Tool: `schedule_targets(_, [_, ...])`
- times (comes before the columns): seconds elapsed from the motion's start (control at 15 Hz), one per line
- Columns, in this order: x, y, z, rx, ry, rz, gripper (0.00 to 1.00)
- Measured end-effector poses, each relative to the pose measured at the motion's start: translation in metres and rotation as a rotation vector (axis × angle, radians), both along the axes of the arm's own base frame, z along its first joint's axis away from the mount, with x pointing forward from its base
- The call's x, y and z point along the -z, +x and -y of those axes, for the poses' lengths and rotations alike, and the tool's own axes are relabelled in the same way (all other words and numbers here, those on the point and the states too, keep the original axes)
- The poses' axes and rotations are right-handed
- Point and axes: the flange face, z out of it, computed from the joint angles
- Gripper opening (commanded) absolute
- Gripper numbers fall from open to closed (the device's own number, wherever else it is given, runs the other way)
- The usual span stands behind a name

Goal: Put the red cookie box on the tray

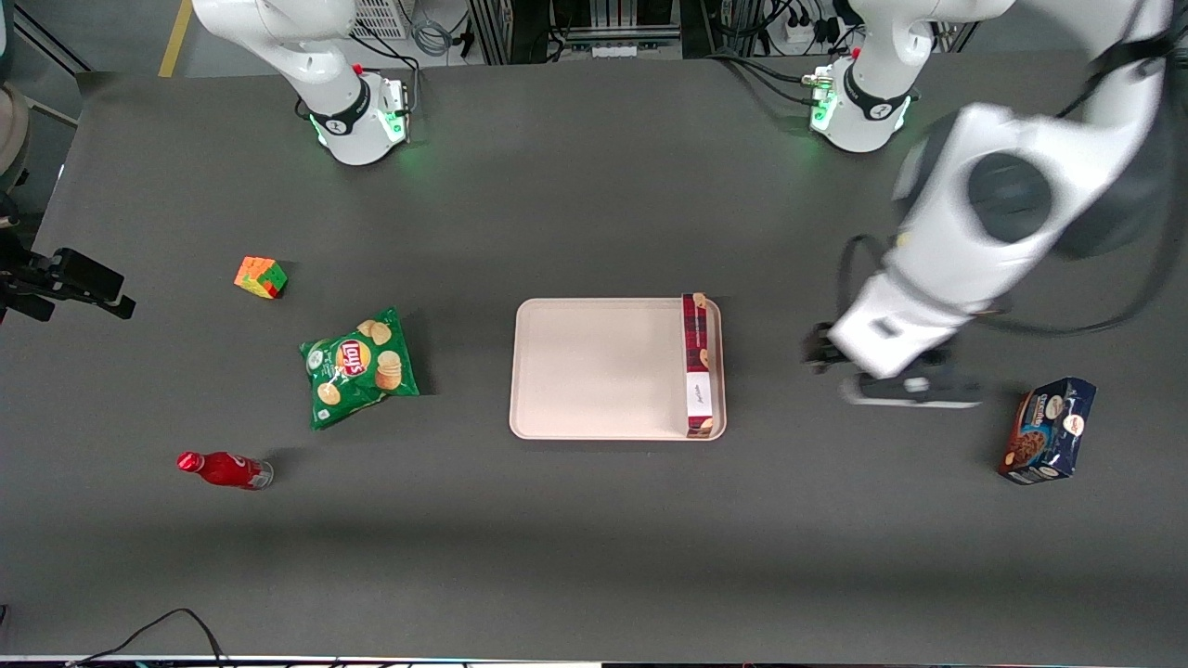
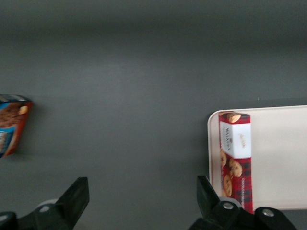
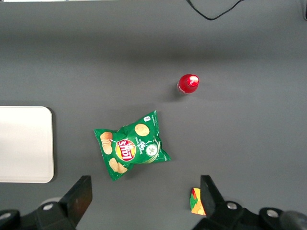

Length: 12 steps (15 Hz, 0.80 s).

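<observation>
Pincer point(image 2: 140, 201) open, Lay's bag point(image 1: 358, 366) — green

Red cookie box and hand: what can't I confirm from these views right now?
- Red cookie box: lies on the tray at the rim; its near end is partly hidden by the gripper in the left wrist view.
- Hand: open, over bare table; motion-blurred in the front view.
- Blue cookie package: cropped in the left wrist view.

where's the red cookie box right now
The red cookie box lies flat in the tray, along its edge toward the working arm; the open gripper is over bare table beside it.
</observation>
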Motion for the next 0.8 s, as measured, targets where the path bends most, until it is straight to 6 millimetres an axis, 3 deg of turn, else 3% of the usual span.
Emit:
schedule_targets(0.13, [-0.04, -0.007, -0.061, -0.007, -0.018, -0.007, 1.0])
schedule_targets(0.27, [-0.076, -0.024, -0.1, -0.032, -0.012, -0.006, 1.0])
schedule_targets(0.53, [-0.137, -0.063, -0.124, -0.061, 0.011, 0.038, 1.0])
schedule_targets(0.8, [-0.163, -0.083, -0.136, -0.079, 0.012, 0.063, 1.0])
